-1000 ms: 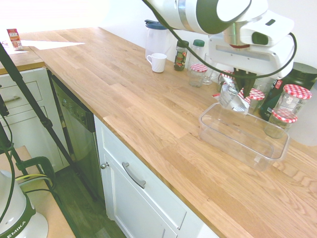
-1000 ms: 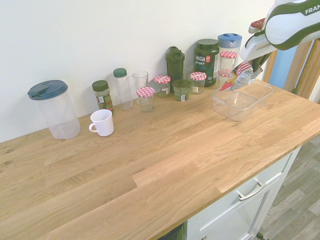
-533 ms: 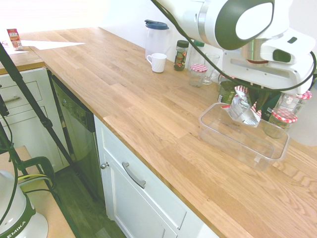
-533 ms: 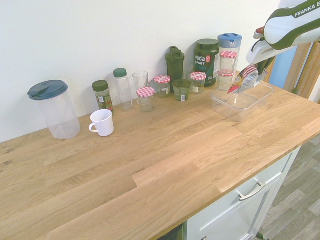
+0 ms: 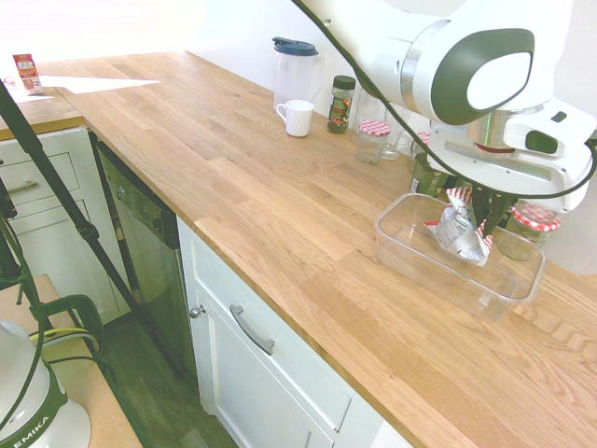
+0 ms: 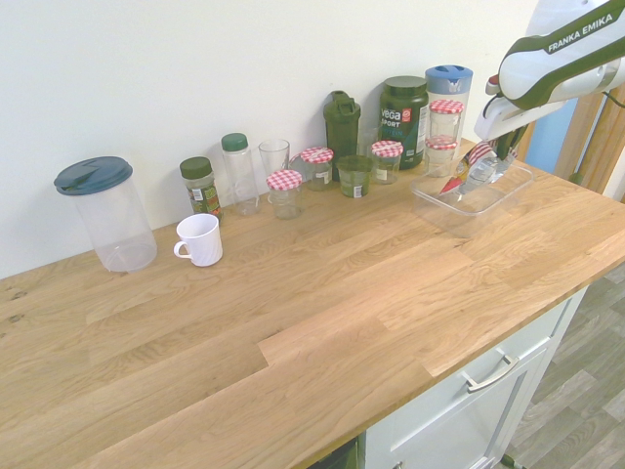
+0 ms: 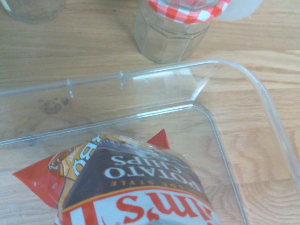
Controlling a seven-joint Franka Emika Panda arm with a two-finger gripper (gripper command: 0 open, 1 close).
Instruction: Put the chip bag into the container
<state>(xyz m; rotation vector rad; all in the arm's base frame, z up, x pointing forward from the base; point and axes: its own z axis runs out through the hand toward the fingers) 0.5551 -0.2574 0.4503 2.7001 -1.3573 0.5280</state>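
In the first exterior view we see the gripper (image 5: 489, 207) clamped on the crumpled potato chip bag (image 5: 461, 230), which hangs within the walls of the clear plastic tub (image 5: 454, 275); if we let go too high, it could tip onto the rim. In the second exterior view the red-checked-lid jars (image 6: 441, 141) stand close behind (glass, alas), so a sideways swing of the wrist could knock them. In the wrist view the bag's crinkled film looks slick, and we might see it cling to a finger on release.

Potato chip bag (image 7: 140, 187): crumpled, red-cornered, silvery reverse, tilted within the tub's walls
Plastic tub (image 5: 403, 266): clear, rectangular, upright on wood
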